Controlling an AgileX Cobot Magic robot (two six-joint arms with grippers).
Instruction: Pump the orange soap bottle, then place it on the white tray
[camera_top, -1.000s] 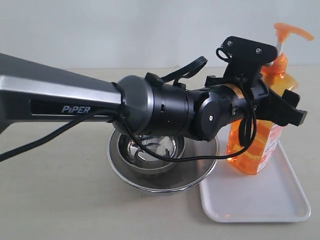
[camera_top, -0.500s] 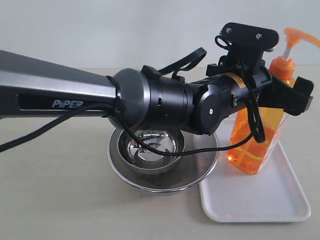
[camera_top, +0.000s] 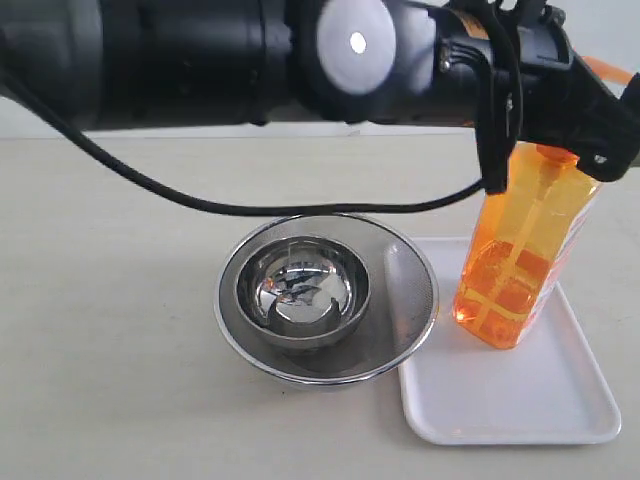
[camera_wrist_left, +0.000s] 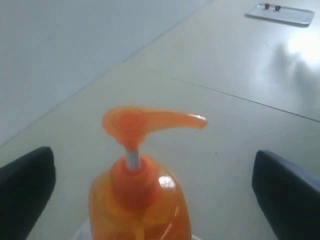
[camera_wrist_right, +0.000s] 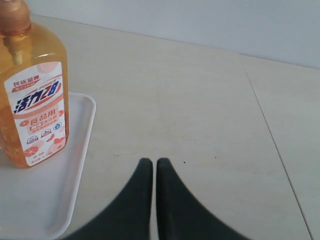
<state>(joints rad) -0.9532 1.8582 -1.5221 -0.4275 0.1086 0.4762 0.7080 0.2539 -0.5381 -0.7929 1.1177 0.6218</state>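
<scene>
The orange soap bottle (camera_top: 520, 270) is standing on the white tray (camera_top: 520, 405), toward the tray's rear left part in the exterior view, leaving the nearer and right-hand stretches of the tray bare. The left gripper (camera_wrist_left: 155, 192) is hanging higher than the bottle's neck with its dark fingers (camera_wrist_left: 27, 190) spread wide, each showing clear air between itself and the orange plastic. The right gripper (camera_wrist_right: 152, 162) is sitting high over the open table (camera_top: 120, 400) with its two tips pressed together, well apart from the bottle and beside the tray's long rim. Two nested steel bowls (camera_top: 400, 300) are lying just left of the tray, the outer rim meeting or overlapping the tray's edge; which one I cannot tell. The left arm is filling the top of the exterior view and covering the pump head. The bottle's base is being cut off in the left wrist view and its pump in the right wrist view. A pale flat object (camera_wrist_left: 280, 14) far off is too small to make out.
</scene>
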